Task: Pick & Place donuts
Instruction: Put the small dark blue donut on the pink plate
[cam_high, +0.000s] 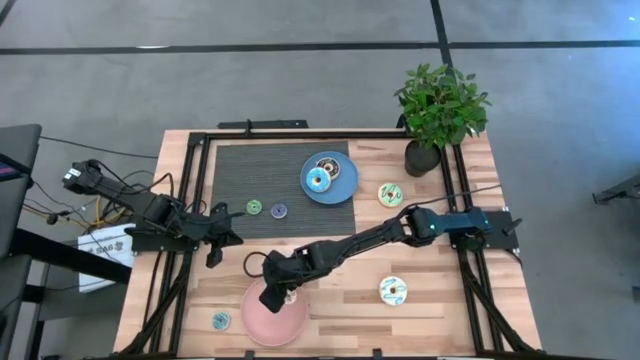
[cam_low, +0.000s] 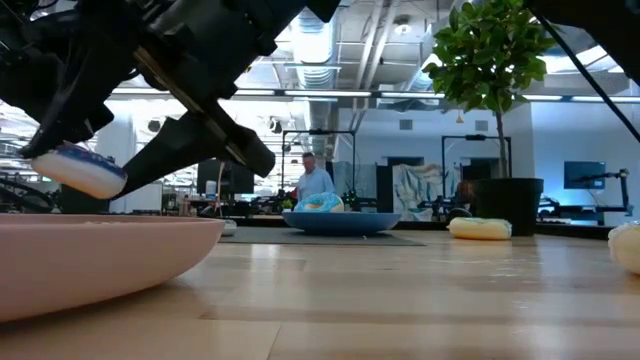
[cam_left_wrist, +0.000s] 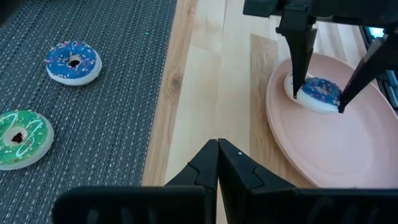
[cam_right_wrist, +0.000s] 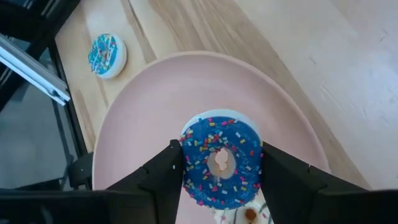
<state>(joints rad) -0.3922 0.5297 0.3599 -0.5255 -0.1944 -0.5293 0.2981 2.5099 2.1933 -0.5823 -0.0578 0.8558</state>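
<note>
Over the pink plate (cam_high: 262, 325) near the table's front edge, my right gripper (cam_right_wrist: 221, 152) is shut on a small donut (cam_right_wrist: 221, 163) with blue sprinkled icing and a white underside. In the low view that donut (cam_low: 78, 170) hangs above the plate's rim (cam_low: 120, 235). At the table's left my left gripper (cam_left_wrist: 217, 149) waits, shut, with nothing in it. On the dark mat (cam_high: 230, 165) lie a green donut (cam_high: 254, 208) and a blue-purple donut (cam_high: 279, 211). My right gripper pinches the blue donut between its two fingers, by two opposite sides of the outer rim (cam_right_wrist: 186, 155). The fingers (cam_left_wrist: 300, 56) slant down from the table's right side. The donut hangs clear of the plate, icing up, somewhat tilted.
A blue plate (cam_high: 346, 190) at the far middle holds a cyan donut (cam_high: 318, 180) and a dark brown donut (cam_high: 328, 166). Two cream donuts (cam_high: 390, 194) (cam_high: 393, 290) lie on the right. A small cyan donut (cam_high: 221, 320) lies left of the pink plate. A potted plant (cam_high: 438, 110) stands far right.
</note>
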